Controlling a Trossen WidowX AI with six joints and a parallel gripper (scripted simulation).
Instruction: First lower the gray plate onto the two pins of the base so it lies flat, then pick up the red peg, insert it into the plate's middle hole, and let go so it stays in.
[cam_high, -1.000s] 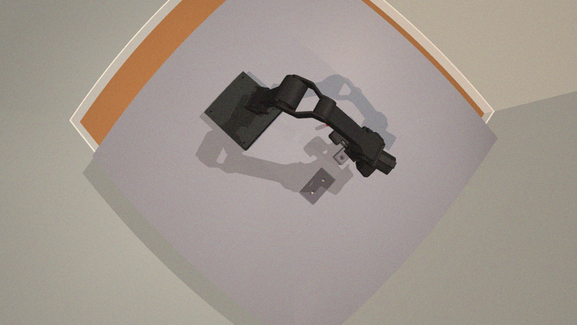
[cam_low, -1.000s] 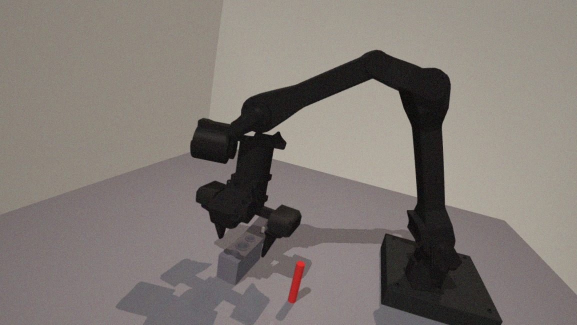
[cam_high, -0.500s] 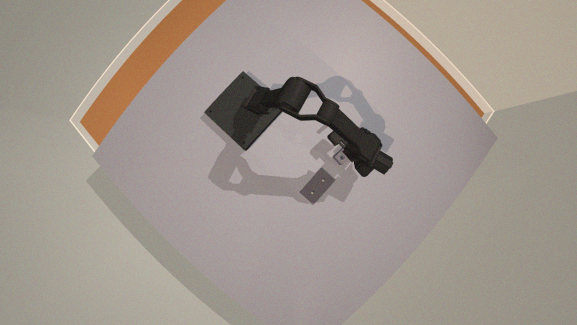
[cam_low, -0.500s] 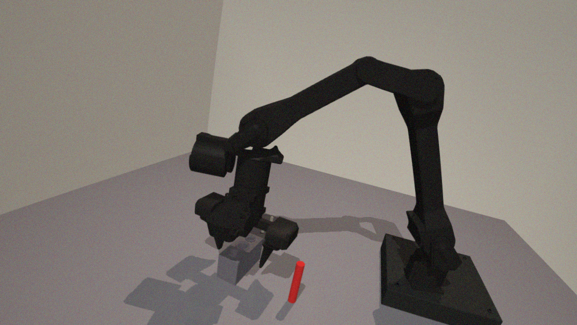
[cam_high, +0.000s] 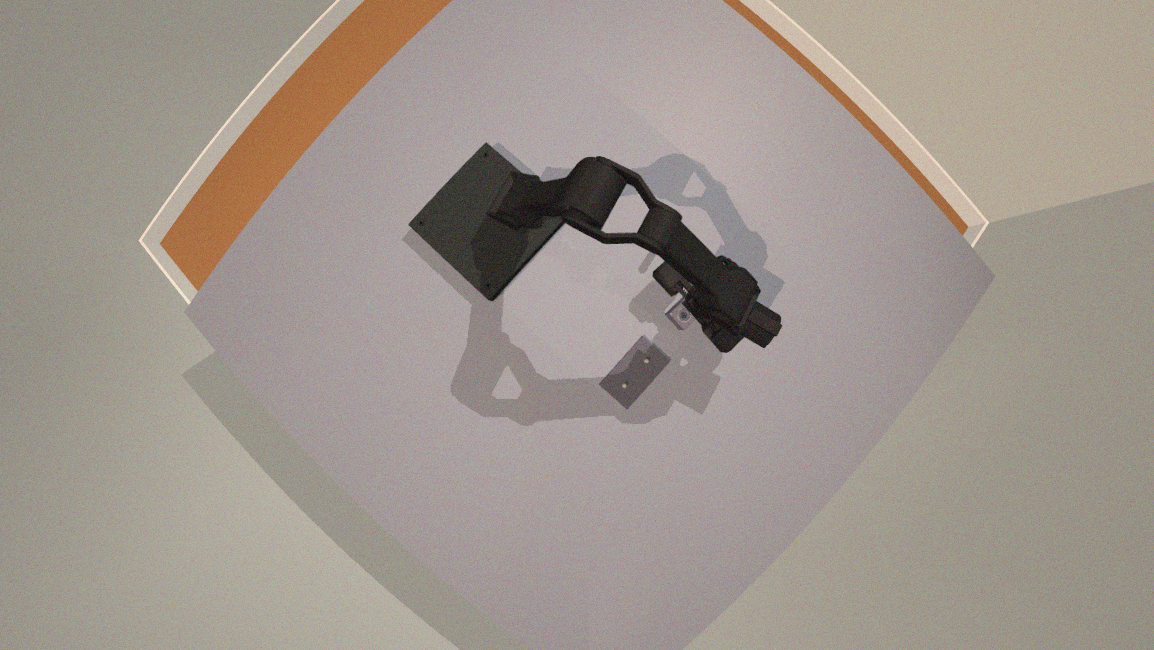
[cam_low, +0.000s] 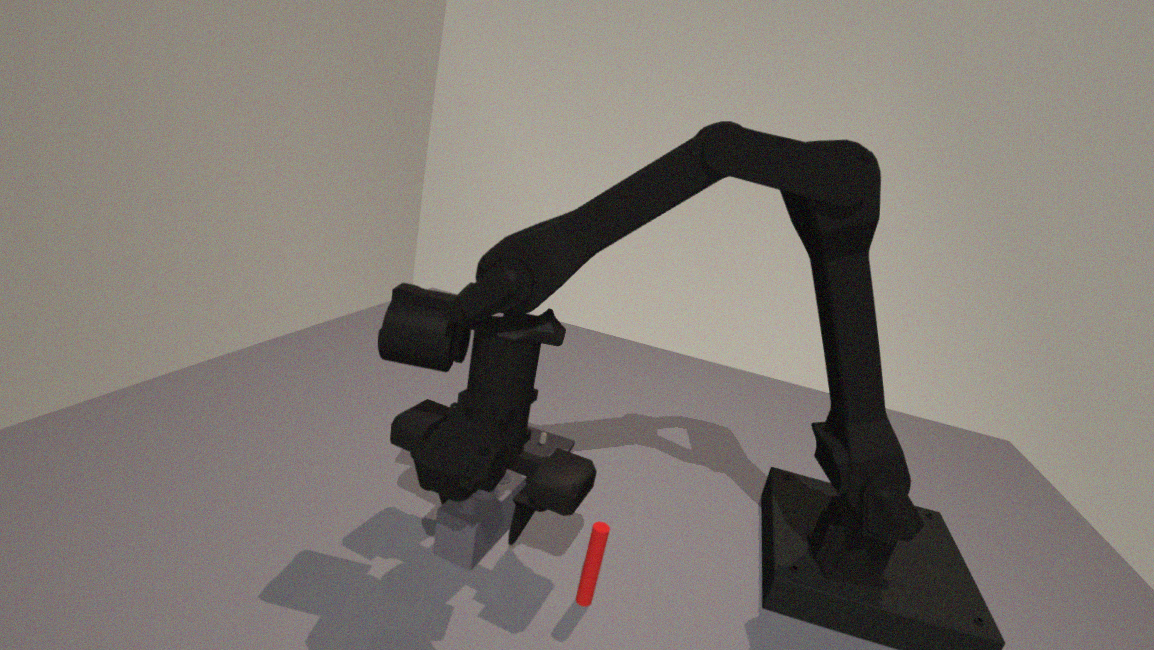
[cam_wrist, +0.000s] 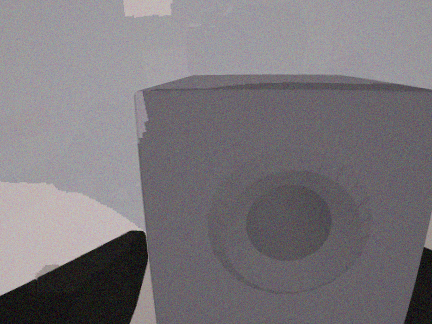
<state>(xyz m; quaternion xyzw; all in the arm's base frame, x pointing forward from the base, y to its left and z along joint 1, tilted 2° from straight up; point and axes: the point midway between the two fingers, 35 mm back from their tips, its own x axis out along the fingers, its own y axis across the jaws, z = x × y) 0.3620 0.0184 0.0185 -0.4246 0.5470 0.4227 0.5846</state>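
Gray plate (cam_wrist: 280, 226) sits between the gripper's (cam_low: 484, 516) fingers, which are closing around it but not yet clamped (both tips flank its sides). Nearby the red peg (cam_low: 592, 563) stands upright, toward the arm's base plate (cam_low: 944, 597); the pinned base (cam_high: 634, 371) lies apart.
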